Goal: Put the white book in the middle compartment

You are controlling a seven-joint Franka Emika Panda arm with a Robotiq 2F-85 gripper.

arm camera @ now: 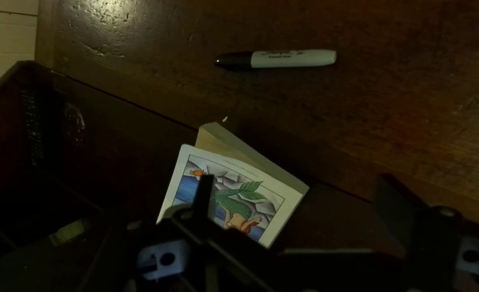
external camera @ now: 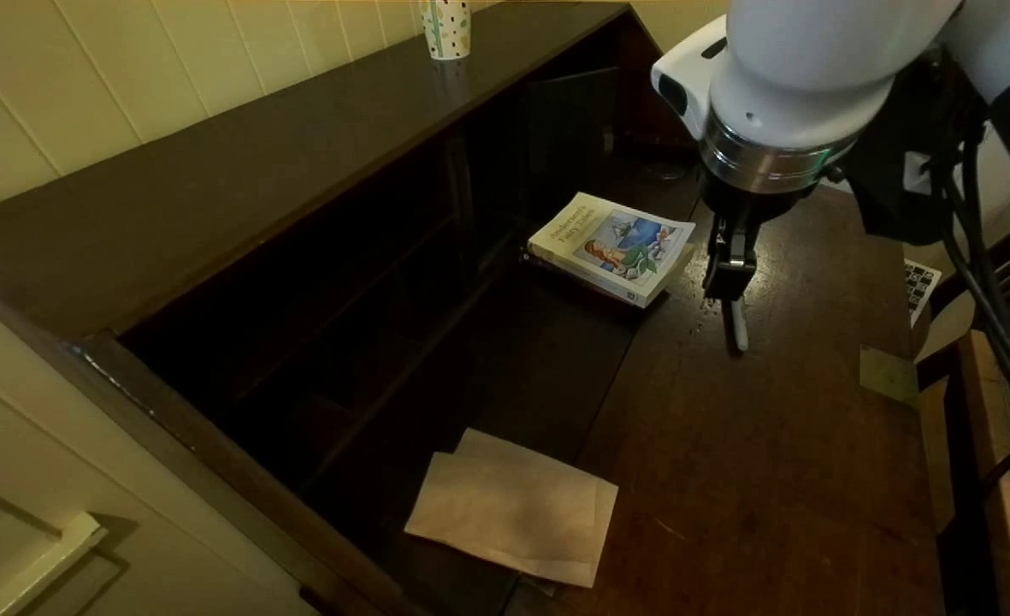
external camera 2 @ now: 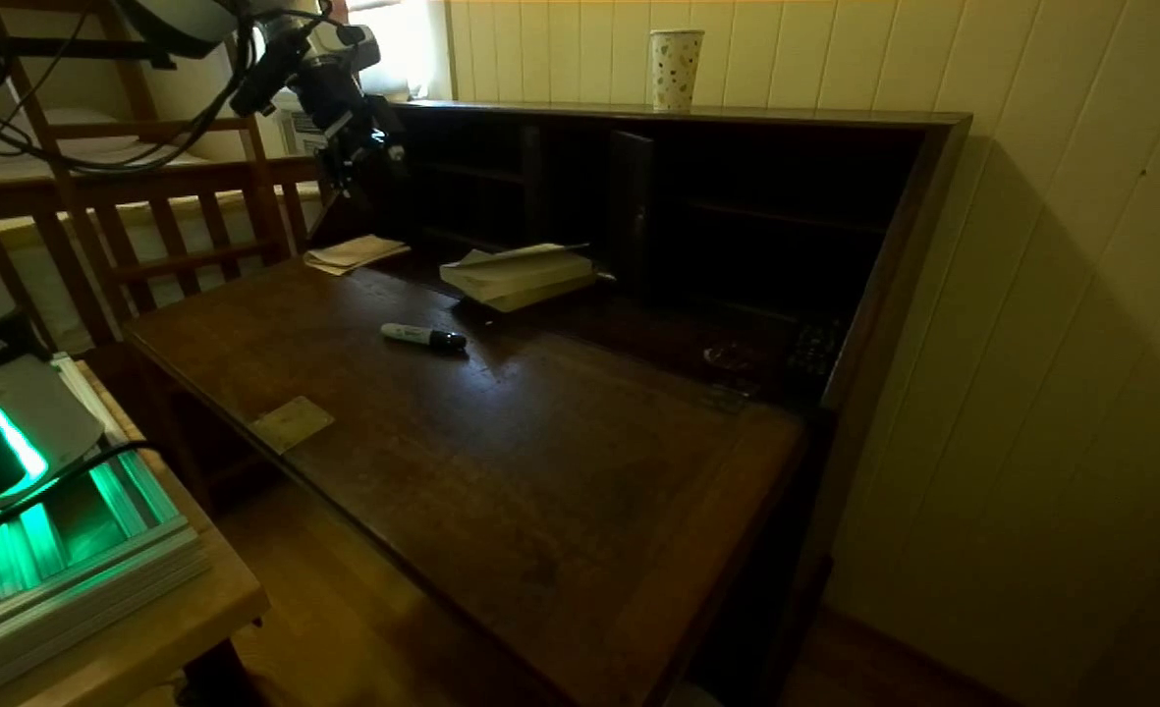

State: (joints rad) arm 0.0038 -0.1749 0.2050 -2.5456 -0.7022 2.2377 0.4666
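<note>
Placement is pending: the white book (external camera: 614, 244) lies outside the middle compartment (external camera 2: 581, 182) (front cover up), the jaws stand wide and empty; grasp, transfer and insertion remain.

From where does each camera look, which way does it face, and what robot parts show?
Wrist view: on the robot, aimed down at the white book and marker; the gripper shows along the bottom, fingers parted.
An exterior view: high, at the end with the paper sheets, facing down along the desk; arm and gripper show.
An exterior view: in front, toward the opposite end, facing the shelf unit; base, arm and gripper show.
Both exterior views share paper sheets, cup, white book and marker.
</note>
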